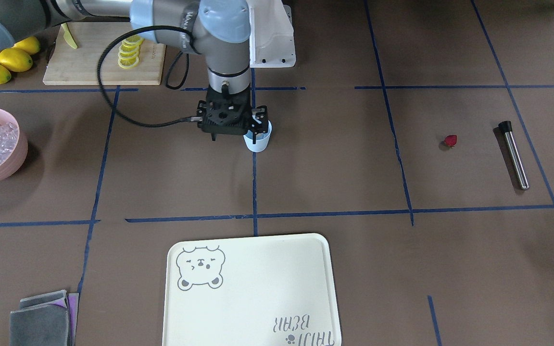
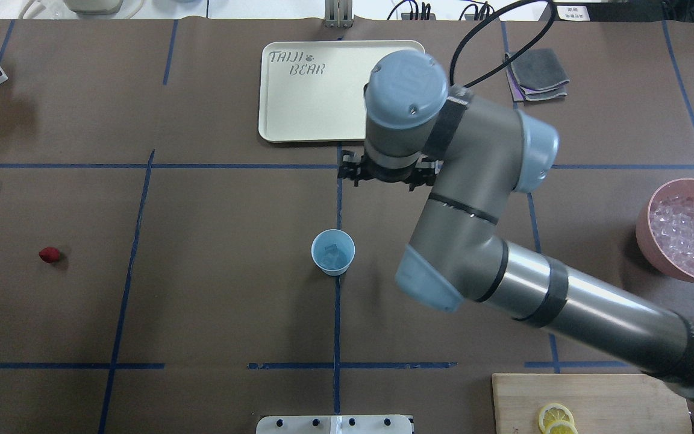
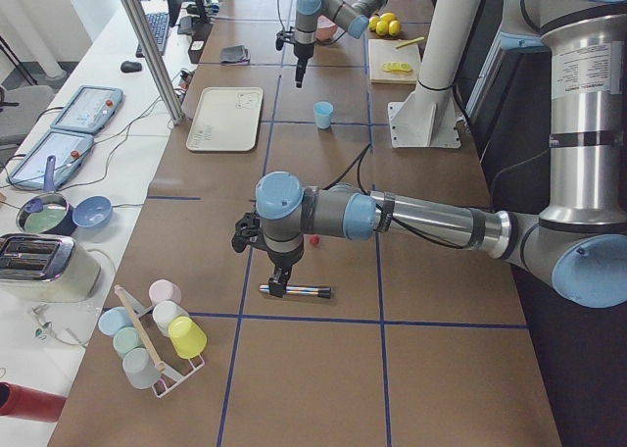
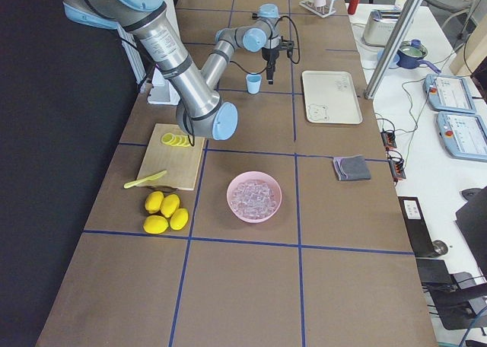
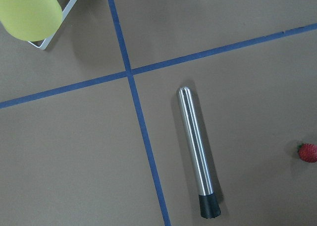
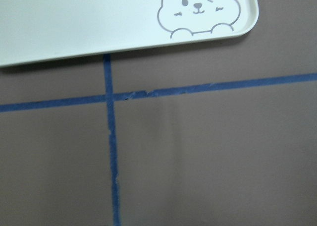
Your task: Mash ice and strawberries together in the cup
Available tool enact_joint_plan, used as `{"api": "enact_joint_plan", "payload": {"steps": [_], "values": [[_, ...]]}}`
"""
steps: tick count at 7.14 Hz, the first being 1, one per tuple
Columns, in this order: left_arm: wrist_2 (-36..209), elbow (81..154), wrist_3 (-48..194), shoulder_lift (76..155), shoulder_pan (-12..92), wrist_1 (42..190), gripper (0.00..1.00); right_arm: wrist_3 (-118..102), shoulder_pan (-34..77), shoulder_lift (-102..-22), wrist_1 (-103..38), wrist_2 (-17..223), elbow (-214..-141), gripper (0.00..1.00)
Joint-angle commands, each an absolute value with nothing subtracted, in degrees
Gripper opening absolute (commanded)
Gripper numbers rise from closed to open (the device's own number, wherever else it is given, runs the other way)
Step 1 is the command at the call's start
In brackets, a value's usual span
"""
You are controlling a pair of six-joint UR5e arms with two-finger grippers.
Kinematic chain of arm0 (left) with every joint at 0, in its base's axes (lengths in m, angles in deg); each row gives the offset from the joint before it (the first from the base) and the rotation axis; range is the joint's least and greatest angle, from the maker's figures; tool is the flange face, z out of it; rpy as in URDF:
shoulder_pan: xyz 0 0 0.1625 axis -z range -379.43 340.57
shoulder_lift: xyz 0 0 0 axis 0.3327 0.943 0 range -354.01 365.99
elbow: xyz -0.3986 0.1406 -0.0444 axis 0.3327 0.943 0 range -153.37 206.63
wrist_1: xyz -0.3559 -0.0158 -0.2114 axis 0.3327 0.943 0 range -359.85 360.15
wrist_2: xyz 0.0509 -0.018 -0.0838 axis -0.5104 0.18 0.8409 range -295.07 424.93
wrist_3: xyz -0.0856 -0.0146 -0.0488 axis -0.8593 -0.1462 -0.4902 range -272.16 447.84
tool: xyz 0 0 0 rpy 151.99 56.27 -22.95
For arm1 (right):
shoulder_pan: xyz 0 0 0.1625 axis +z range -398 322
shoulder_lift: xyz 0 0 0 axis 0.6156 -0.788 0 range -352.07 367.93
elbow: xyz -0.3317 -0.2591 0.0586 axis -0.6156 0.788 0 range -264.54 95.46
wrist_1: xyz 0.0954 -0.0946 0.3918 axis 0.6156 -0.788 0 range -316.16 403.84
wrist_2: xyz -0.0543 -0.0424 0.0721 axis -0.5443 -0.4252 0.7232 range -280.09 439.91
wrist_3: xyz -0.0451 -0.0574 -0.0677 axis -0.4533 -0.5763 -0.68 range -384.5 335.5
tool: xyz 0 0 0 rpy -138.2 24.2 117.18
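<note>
Several ice cubes (image 2: 335, 258) sit in the blue cup (image 2: 315, 256), the strawberry (image 2: 49, 255) well apart at its nine o'clock seen overhead, my right gripper (image 3: 298, 74) toward one o'clock, my left gripper (image 3: 280, 282) over the steel muddler (image 5: 197, 151), and neither is clenched.

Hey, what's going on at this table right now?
Two robot arms are setting up to mash a drink. The cup already holds ice. The right end effector hangs just past it, toward the tray. The left end effector hovers above the steel muddler. The strawberry lies nearby, not yet in the cup.
</note>
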State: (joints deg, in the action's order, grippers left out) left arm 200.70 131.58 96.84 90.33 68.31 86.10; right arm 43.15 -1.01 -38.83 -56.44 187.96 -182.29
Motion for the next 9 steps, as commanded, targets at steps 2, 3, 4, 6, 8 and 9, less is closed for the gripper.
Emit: {"api": "enact_joint_plan", "payload": {"steps": [2, 3, 4, 6, 8, 9], "values": [[200.98, 131.57, 96.81, 91.25, 68.11, 86.37, 1.00, 16.29, 15.84, -51.79, -56.09, 198.63, -185.87, 0.99], [200.98, 131.05, 96.81, 91.33, 67.85, 86.80, 1.00, 6.36, 21.36, -56.79, -56.17, 201.44, -186.92, 0.99], [200.81, 130.78, 96.72, 91.51, 67.49, 90.46, 1.00, -1.65, 27.33, -60.93, -56.09, 205.82, -186.93, 0.99], [200.98, 130.60, 96.63, 93.25, 65.22, 95.85, 1.00, -22.64, 39.46, -71.29, -56.26, 210.93, -186.50, 0.99], [200.98, 130.34, 96.72, 93.62, 64.77, 95.86, 1.00, -38.07, 48.97, -81.58, -56.26, 211.58, -186.32, 0.99], [201.07, 130.42, 96.72, 94.32, 64.77, 95.77, 1.00, -38.56, 52.32, -86.94, -56.09, 211.31, -186.32, 1.00]]}}
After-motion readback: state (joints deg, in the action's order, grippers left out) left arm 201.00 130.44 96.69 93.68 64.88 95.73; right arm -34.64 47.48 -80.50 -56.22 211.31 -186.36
